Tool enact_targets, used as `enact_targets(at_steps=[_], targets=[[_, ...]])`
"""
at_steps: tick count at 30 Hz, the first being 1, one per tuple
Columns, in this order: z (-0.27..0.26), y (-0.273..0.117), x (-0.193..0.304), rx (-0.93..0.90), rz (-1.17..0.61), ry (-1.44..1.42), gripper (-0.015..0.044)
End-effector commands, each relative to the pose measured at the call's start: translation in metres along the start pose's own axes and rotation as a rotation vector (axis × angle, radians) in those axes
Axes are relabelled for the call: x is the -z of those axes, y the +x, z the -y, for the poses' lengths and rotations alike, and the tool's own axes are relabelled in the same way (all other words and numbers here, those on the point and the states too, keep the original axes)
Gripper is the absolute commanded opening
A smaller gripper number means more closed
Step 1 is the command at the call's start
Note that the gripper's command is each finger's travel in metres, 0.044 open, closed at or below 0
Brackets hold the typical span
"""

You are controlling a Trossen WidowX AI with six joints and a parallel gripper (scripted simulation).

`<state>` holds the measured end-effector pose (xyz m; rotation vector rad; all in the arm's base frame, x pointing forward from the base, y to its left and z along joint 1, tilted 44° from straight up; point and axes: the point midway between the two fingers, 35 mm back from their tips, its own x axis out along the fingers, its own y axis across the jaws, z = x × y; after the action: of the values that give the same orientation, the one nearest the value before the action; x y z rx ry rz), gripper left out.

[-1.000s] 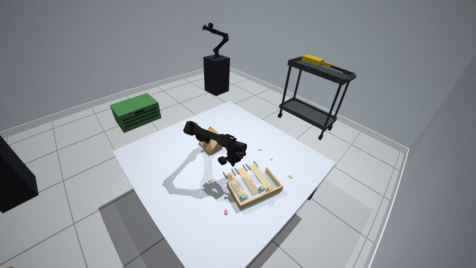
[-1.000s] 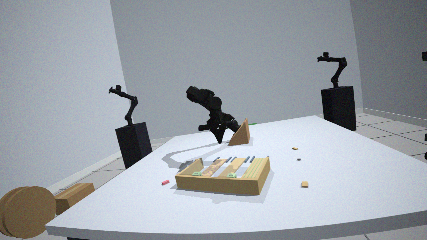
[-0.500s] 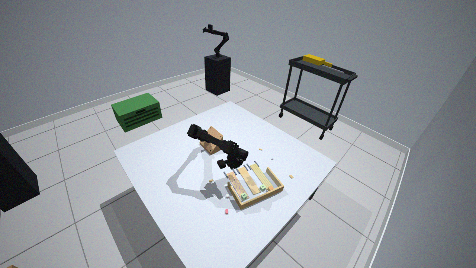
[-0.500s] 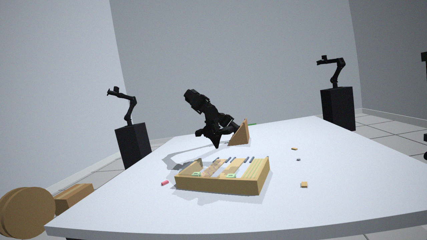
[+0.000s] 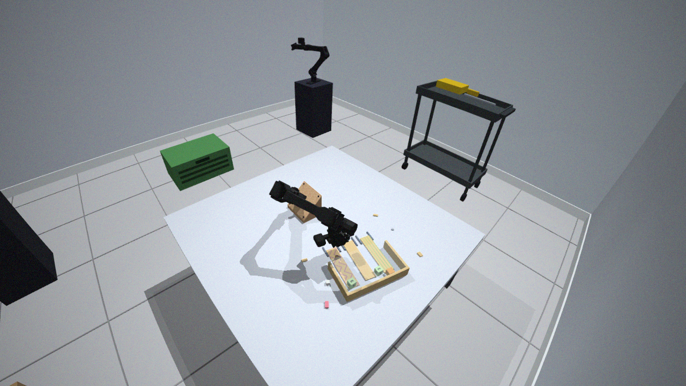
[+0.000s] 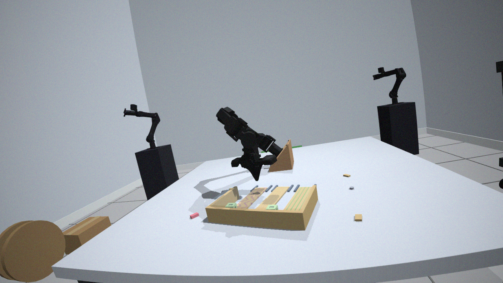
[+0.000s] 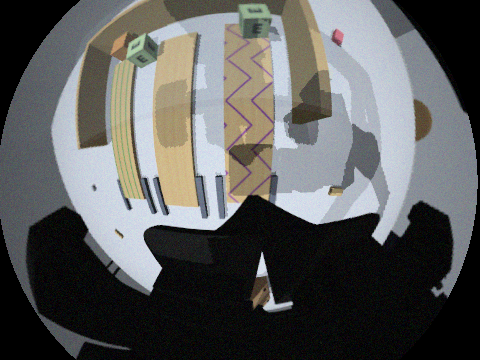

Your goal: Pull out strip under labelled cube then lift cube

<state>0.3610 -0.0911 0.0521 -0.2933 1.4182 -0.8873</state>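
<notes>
My gripper [image 6: 257, 178] [image 7: 252, 199] is shut and empty, its tips above the near end of the zigzag strip [image 5: 341, 267] [image 7: 250, 90]. In the top view the arm hides the fingertips. A green cube lettered E [image 5: 351, 282] [image 6: 231, 205] [image 7: 254, 21] rests on the zigzag strip's far end. Another green cube lettered E [image 5: 379, 270] [image 6: 271, 207] [image 7: 142, 50] is by the far end of the green-striped strip [image 5: 374, 250] [image 6: 298, 198] [image 7: 126, 110], beside an orange block [image 5: 389, 271] [image 7: 120, 46]. I cannot tell what it rests on. The plain strip [image 5: 358, 259] [image 7: 174, 70] lies between.
A three-walled wooden tray [image 5: 379, 284] [image 6: 256, 219] [image 7: 93, 95] encloses the strips' far ends; its near side is open. Dark guide bars [image 7: 201, 196] flank the near ends. A pink piece [image 5: 326, 304] [image 6: 194, 215] [image 7: 338, 36] lies outside the tray, with several small scraps around.
</notes>
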Motion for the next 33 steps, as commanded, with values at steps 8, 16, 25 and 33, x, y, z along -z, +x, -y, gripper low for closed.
enact_targets(at_steps=[8,16,25,33], targets=[[-0.001,0.019,-0.001,0.004,0.003,-0.007,0.0],[0.0,0.032,-0.001,0.005,0.004,-0.007,0.0],[0.0,0.041,-0.001,0.006,0.004,-0.007,0.0],[0.0,0.041,-0.001,0.006,0.004,-0.007,0.0]])
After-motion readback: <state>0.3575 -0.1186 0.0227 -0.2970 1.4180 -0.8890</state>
